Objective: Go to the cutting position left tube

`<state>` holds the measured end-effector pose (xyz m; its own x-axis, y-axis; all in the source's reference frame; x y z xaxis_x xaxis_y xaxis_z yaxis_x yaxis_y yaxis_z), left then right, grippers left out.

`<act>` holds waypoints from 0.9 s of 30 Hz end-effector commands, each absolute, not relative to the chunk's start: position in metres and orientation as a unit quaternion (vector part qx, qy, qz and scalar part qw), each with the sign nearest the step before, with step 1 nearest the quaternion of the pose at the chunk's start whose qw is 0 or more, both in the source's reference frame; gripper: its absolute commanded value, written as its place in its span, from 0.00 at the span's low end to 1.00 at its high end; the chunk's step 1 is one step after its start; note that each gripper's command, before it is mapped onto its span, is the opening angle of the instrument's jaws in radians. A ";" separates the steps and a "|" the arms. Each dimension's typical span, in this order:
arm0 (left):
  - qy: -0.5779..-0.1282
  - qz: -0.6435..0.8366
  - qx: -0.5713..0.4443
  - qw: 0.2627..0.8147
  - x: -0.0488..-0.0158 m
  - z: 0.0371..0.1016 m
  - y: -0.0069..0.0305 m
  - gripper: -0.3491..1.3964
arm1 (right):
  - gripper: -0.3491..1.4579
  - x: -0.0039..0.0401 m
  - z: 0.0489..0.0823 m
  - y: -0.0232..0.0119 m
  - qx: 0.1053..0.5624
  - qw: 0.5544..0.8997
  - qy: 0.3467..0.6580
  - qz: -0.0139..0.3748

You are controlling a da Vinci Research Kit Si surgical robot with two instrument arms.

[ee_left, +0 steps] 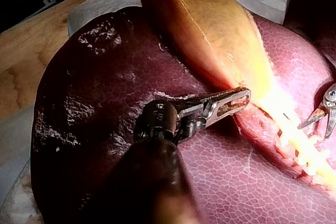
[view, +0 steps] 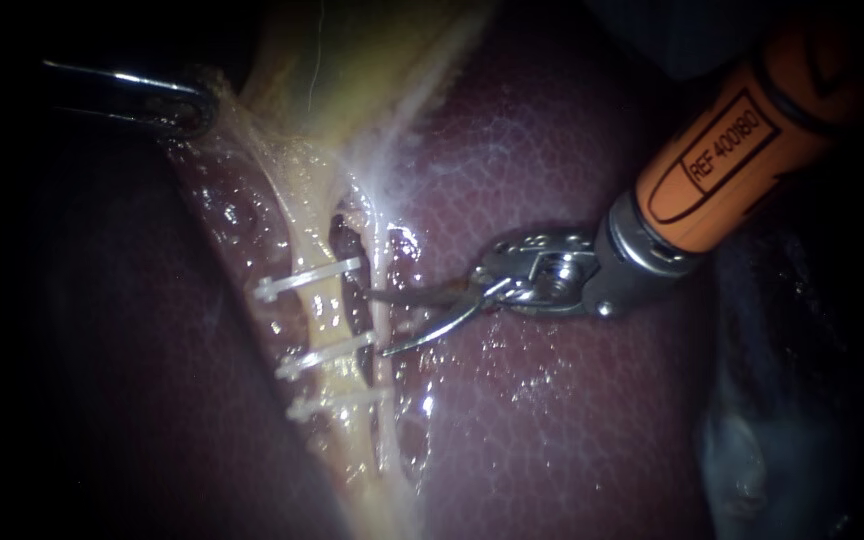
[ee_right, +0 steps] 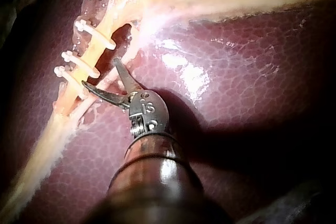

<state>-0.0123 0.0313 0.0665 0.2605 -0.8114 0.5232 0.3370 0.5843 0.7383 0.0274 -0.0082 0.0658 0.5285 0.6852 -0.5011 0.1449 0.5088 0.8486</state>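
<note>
left tube [view: 322, 310] near-vertical, right instrument [view: 376, 322] pointing left

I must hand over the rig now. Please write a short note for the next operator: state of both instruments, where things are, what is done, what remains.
My left instrument: pincer shut on the edge of the gallbladder.
My right instrument: pincer open, its tips at the clip ends beside the left tube, not yet around it.
Three clips lie across the left tube, with the liver beneath.
Done: the approach is nearly complete.
Left: probably ease forward until the tube lies inside the open pincer, in a gap between clips.
</note>
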 end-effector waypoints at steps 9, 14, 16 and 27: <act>-0.474 -0.381 0.250 0.753 -0.0123 0.0666 0.0313 0.00 | 0.88 0.0289 0.0672 -0.0086 0.482 0.734 0.445 0.176; -0.474 -0.381 0.250 0.753 -0.0123 0.0666 0.0313 0.00 | 0.89 0.0298 0.0671 -0.0082 0.502 0.712 0.454 0.187; -0.474 -0.381 0.250 0.753 -0.0123 0.0666 0.0313 0.00 | 0.90 0.0302 0.0669 -0.0082 0.513 0.701 0.457 0.190; -0.473 -0.383 0.251 0.752 -0.0123 0.0667 0.0313 0.00 | 0.90 0.0336 0.0651 -0.0093 0.550 0.660 0.478 0.185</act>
<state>-0.0123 0.0312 0.0667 0.2599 -0.8131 0.5209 0.3390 0.5819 0.7392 0.0339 -0.0094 0.0648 0.4719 0.7719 -0.4261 0.2898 0.3207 0.9018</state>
